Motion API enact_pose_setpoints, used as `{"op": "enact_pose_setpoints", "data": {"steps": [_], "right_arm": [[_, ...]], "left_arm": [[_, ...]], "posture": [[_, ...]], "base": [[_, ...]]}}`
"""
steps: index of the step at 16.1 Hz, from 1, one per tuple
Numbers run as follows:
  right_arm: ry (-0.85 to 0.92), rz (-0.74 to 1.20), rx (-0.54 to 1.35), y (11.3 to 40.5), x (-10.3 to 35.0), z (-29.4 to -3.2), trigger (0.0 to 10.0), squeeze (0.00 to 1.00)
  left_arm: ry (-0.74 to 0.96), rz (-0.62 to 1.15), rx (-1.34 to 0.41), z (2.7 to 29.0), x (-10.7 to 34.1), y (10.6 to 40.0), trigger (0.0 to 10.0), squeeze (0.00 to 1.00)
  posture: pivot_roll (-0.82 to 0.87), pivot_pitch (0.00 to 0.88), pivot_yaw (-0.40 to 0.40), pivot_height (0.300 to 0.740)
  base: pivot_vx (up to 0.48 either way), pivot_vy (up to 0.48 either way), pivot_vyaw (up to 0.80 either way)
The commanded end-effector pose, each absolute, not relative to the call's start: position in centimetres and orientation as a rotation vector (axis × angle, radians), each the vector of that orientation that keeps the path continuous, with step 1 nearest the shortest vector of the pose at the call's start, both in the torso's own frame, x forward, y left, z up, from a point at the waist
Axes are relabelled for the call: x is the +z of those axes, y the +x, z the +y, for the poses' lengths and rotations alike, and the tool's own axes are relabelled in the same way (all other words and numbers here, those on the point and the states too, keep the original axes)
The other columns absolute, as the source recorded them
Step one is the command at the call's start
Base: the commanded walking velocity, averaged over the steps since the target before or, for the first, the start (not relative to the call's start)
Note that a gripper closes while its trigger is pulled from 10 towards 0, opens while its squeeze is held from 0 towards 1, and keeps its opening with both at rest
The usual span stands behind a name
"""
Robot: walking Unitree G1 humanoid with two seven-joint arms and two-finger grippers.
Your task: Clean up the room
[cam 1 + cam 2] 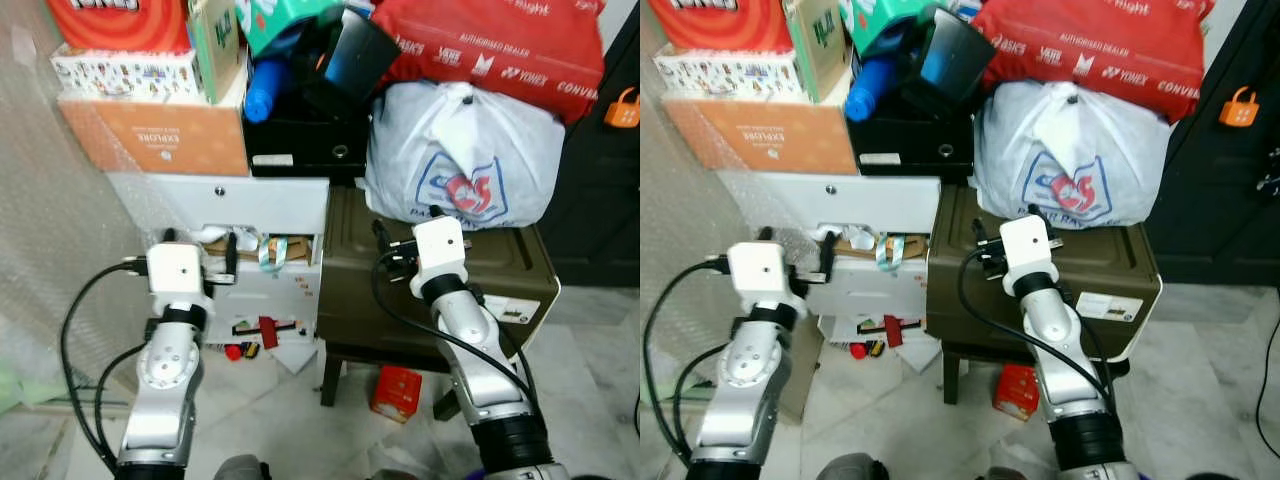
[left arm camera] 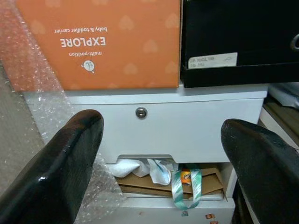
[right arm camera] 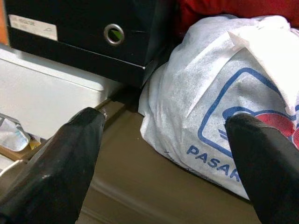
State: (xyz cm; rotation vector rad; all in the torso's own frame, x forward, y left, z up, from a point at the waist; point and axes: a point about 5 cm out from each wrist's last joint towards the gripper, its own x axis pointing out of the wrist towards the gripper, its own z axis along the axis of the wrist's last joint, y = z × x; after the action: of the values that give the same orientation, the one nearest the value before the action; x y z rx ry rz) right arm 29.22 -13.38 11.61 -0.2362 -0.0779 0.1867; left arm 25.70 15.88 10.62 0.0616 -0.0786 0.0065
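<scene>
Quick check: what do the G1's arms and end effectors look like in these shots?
Both arms are silver segmented metal with a white boxy wrist block. Black cables loop off each. The left end effector and right end effector each have two long, rounded, glossy black fingers. No markings are legible on them.

Floor: pale marbled tile floor (image 1: 590,350).
Furniture: white drawer cabinet (image 1: 250,205) beside olive-brown box-shaped stool (image 1: 500,275).
Left wall: clear bubble wrap sheet (image 1: 50,220).
Right: dark door (image 1: 610,180).
</scene>
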Motion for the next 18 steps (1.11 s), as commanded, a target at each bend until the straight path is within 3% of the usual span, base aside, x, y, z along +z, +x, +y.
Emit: {"op": "enact_pose_setpoints", "data": {"steps": [1, 4, 18], "right_arm": [[-0.243, -0.1, 0.199, 29.1, 12.0, -13.2, 10.0, 0.0], [-0.246, -0.096, 0.213, 29.1, 11.9, -13.1, 10.0, 0.0], [-0.264, -0.088, 0.248, 29.4, 11.6, -13.1, 10.0, 0.0]], "left_arm": [[0.069, -0.077, 0.017, 16.1, 10.7, 25.6, 10.0, 0.0], [0.07, -0.093, 0.044, 16.3, 11.3, 25.6, 10.0, 0.0], [0.08, -0.092, 0.06, 16.8, 11.7, 25.5, 10.0, 0.0]], "posture": [[-0.03, 0.0, -0.01, 0.74], [-0.03, 0.0, -0.01, 0.74], [-0.02, 0.0, -0.012, 0.74]], "base": [[0.0, 0.0, 0.0], [0.0, 0.0, 0.0], [0.0, 0.0, 0.8]]}}
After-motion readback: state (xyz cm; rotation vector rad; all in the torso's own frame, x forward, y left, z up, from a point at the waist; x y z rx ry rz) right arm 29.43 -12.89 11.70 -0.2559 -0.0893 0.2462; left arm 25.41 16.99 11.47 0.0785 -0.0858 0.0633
